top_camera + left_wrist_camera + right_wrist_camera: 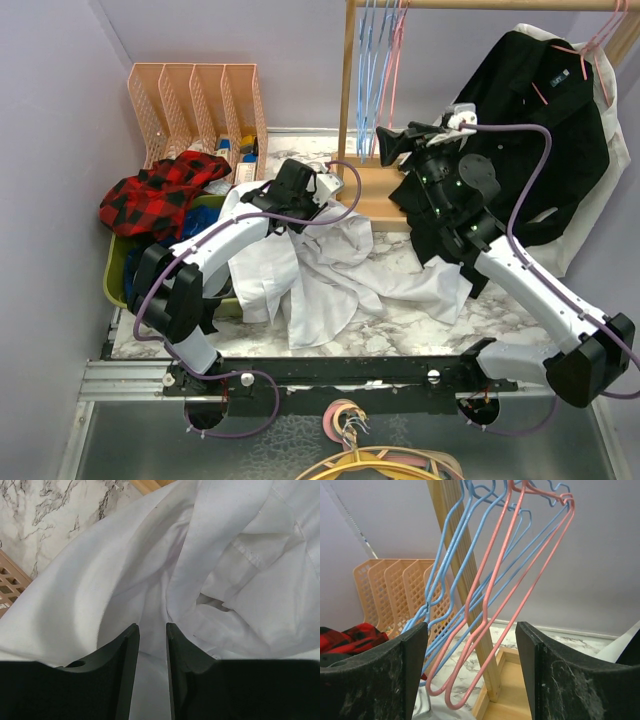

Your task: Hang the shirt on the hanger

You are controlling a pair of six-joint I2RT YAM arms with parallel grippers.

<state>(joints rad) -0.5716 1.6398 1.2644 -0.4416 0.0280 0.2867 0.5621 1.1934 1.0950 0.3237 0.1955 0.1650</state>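
The white shirt [335, 270] lies crumpled across the marble table and fills the left wrist view [150, 570]. My left gripper [280, 200] sits over the back part of the shirt. Its jaws [152, 626] are nearly together with a fold of the white fabric between them. The pink hanger [396, 60] hangs on the wooden rail beside the light-blue hangers [372, 60]. My right gripper [386, 142] is raised just in front of them. It is open and empty [471, 630], and the pink hanger [499, 643] hangs ahead, between its fingers.
A black shirt [540, 130] hangs on another pink hanger at the right of the rack. The rack's wooden post [347, 100] and base [372, 190] stand behind the white shirt. A red-and-black plaid shirt [160, 190] lies over a green bin [113, 268]. A peach file sorter [195, 100] stands at the back left.
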